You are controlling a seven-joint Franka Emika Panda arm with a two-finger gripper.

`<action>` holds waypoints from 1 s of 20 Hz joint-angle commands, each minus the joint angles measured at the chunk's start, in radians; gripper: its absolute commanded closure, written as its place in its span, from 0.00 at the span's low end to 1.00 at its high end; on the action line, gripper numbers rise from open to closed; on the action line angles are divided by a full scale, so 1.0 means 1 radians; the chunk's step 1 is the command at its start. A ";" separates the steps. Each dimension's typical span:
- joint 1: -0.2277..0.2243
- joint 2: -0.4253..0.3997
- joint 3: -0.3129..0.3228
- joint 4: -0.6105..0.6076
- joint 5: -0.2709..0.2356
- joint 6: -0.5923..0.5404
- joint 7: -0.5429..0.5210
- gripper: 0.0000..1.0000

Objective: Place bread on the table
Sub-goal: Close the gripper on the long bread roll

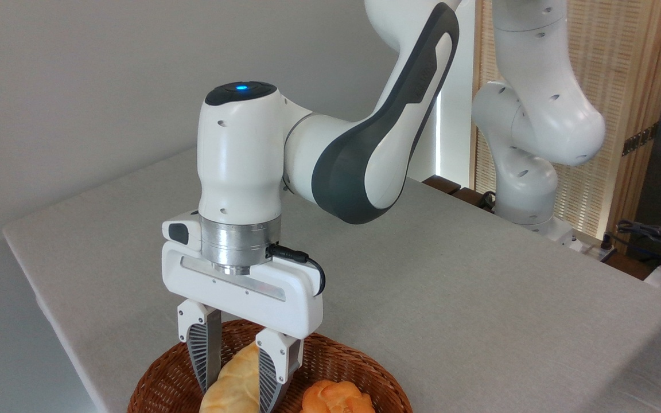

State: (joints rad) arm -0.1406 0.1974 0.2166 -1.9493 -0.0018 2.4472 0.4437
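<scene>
Loads of bare room on the grey table (451, 287) behind and to the right of the arm; its left edge runs diagonally down toward the wicker basket (359, 367), which sits at the near bottom edge and is cut off by the frame. The gripper (237, 373) points down at a slight tilt into the basket, fingers wide open around the bread (236, 381), a pale golden roll, tapered up top. An orange bun (336, 398) sits just right of it.
</scene>
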 commanded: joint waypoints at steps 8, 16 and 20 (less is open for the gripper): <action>-0.002 0.007 0.003 0.006 -0.001 0.018 -0.011 0.52; -0.002 -0.021 0.003 0.012 -0.001 0.018 -0.011 0.52; -0.002 -0.088 0.000 0.012 0.002 0.018 -0.006 0.51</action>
State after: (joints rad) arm -0.1406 0.1711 0.2165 -1.9258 -0.0018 2.4490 0.4437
